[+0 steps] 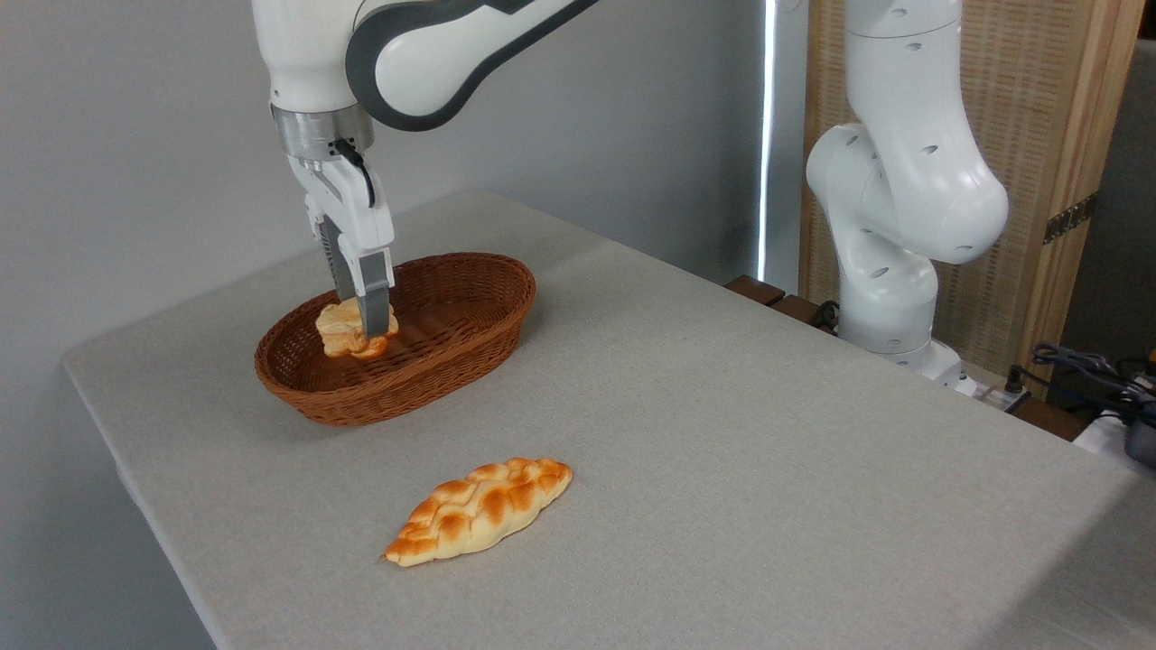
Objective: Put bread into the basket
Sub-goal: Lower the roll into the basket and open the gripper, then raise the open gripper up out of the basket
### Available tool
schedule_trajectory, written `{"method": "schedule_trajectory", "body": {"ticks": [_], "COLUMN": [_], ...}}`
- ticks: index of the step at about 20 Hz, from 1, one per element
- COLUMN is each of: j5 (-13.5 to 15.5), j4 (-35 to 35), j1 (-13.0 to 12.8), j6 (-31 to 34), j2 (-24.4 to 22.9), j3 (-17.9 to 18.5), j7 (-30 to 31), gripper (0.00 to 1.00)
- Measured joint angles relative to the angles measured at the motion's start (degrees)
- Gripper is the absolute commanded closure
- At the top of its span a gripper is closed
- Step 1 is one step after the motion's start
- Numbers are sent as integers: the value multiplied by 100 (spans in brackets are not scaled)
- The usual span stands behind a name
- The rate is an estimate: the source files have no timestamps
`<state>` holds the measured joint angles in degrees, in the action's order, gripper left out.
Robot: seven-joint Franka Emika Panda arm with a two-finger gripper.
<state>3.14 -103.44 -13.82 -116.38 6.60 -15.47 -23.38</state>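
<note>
You had the gripper down inside the basket, fingers pointing down and clamped on the bun. The bun was in the basket's left half, well above the floor; contact with the weave couldn't be told from this view. The near finger covered the bun's right side, and the far finger's tip was hidden behind it. The left rim curved close around the bun; the right half of the basket was open floor. The basket itself stood at the table's back left, near the left edge and the rear edge, with a strip of cloth showing on both sides. The loaf lay flat on the table in front of the basket, well apart from it, long axis running diagonally, nothing touching it. To the right of the loaf and the basket you had a wide stretch of bare tabletop out to the right edge. The arm's base stood past that far edge on the right, with cables beside it off the table.
</note>
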Motion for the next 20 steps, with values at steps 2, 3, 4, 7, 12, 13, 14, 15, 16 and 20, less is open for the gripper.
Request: {"method": "schedule_trajectory", "body": {"ticks": [2,3,4,7,12,13,14,15,16,20], "j5": [0,0,0,0,0,0,-1,-2,-2,-4], "j4": [1,3,4,18,39,41,51,79,119,182], "j1": [4,6,8,29,59,75,90,101,107,157], "j6": [0,0,0,0,0,0,-1,-7,-8,-8], "j2": [1,1,1,0,-5,-10,-20,-40,-74,-201], "j3": [1,2,5,19,32,39,66,138,259,833], "j7": [0,0,0,0,0,0,0,0,0,-55], "gripper": [0,0,0,0,0,0,0,0,0,0]}}
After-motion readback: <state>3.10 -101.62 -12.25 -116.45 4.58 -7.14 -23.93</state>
